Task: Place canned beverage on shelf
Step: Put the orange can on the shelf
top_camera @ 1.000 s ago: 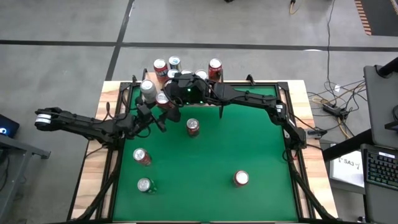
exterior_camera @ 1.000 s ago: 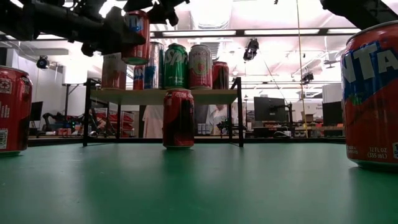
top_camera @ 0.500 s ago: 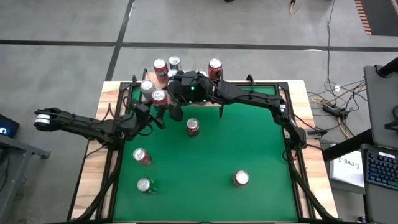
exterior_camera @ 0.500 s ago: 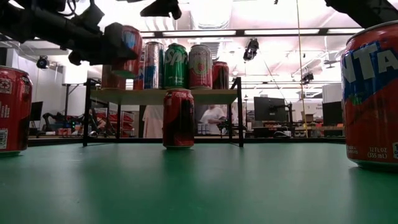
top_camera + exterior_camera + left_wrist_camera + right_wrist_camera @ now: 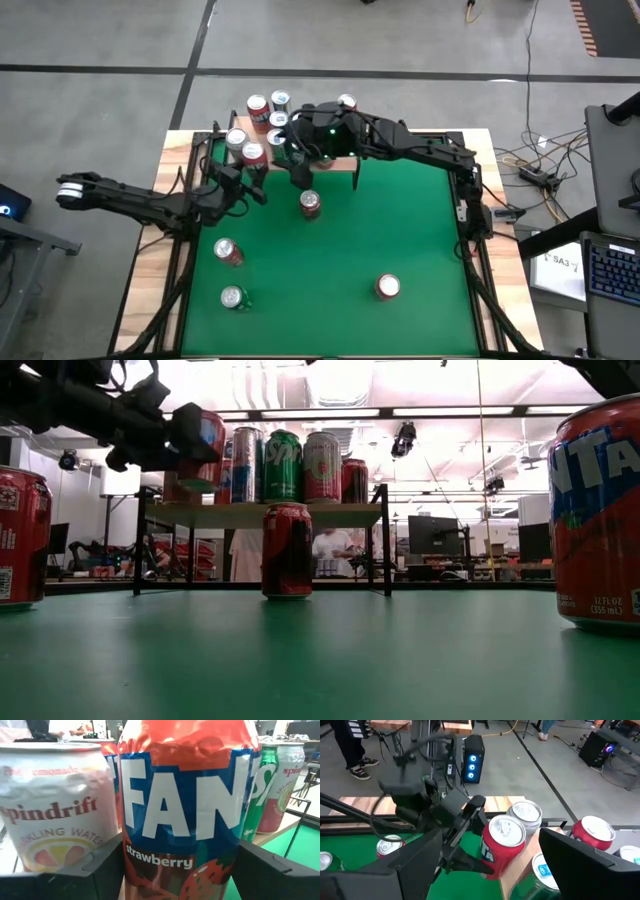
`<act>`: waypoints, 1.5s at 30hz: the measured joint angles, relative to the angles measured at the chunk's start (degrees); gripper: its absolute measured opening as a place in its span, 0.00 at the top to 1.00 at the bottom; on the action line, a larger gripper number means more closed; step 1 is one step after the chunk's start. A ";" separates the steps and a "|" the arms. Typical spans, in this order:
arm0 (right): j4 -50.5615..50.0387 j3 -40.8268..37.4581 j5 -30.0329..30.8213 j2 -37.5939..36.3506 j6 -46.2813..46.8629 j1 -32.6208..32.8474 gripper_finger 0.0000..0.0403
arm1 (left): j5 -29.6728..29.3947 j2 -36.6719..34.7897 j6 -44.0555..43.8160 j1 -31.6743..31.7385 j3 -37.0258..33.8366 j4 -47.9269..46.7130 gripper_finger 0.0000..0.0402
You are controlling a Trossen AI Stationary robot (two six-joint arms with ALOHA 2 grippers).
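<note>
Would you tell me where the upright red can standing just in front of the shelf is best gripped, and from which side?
Grip the red can across its round wall at mid-height, coming from the open table side. It stands upright with its sides free, but the shelf stands behind it.

Green table (image 5: 400, 230) bears four loose cans and the wooden shelf (image 5: 300, 513), itself crowded with cans
</note>
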 joint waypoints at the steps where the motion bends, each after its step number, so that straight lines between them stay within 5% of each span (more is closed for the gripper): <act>1: -0.44 0.00 0.00 -0.50 -0.02 0.09 0.19 | 0.00 0.53 0.03 0.00 -0.01 0.64 0.31; 45: -7.92 0.00 0.09 -4.41 0.42 2.51 0.19 | -2.92 14.41 -0.25 5.55 0.00 17.00 0.31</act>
